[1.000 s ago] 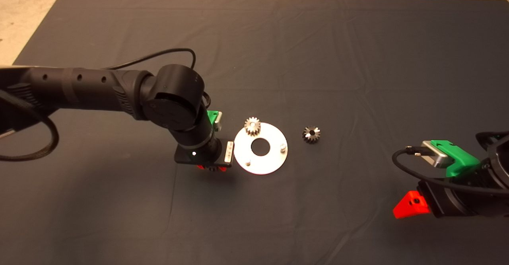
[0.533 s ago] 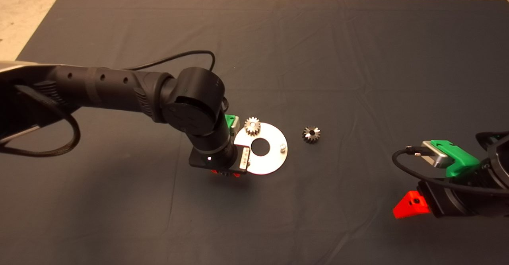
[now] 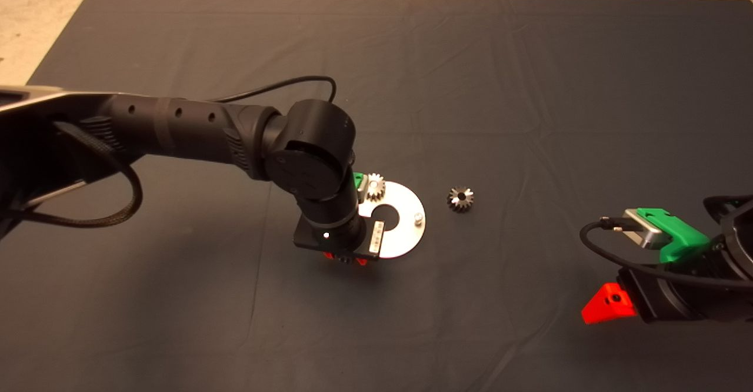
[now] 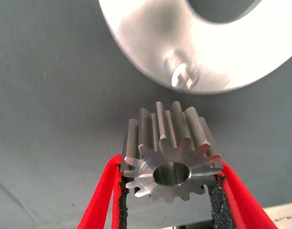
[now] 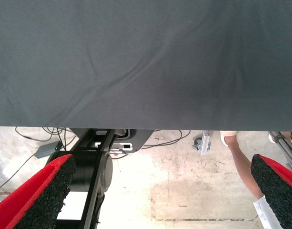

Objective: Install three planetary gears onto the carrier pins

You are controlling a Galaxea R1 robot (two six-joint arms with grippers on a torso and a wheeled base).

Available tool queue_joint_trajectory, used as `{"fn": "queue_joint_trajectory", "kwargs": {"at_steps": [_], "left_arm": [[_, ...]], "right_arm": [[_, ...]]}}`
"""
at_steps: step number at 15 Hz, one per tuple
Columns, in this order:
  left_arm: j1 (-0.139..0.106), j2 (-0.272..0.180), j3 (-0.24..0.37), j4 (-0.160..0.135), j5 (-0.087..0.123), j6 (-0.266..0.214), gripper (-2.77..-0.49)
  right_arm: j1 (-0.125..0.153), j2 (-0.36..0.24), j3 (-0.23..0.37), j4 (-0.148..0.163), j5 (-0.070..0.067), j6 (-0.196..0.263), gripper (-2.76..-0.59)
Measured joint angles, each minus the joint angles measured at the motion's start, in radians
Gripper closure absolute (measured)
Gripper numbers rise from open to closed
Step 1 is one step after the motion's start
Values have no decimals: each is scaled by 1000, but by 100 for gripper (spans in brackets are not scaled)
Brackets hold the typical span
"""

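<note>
1. left claw was clamped on one gear, bore upright, held just short of a bare pin on the plate, apparently for seating.
2. right claw idled wide open, empty, at the tabletop edge.

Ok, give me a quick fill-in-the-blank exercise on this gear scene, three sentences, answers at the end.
1. The left gripper is shut on a ____, held just short of a bare carrier pin.
2. On the plate, the number of gears already seated on a pin is ____.
3. The loose gear lies on the ____, between the plate and the parked right gripper.

Missing words: gear; one; mat
</note>
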Motion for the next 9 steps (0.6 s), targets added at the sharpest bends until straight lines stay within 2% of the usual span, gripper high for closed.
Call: {"fn": "queue_joint_trajectory", "kwargs": {"at_steps": [4,6,9], "left_arm": [[0,24,-28,0,5,13,-88],[0,44,-47,-1,0,27,-88],[0,51,-68,-1,1,43,-88]], "right_arm": [[0,0,0,0,0,0,-275],[0,0,0,0,2,0,-275],[0,0,0,0,0,0,-275]]}}
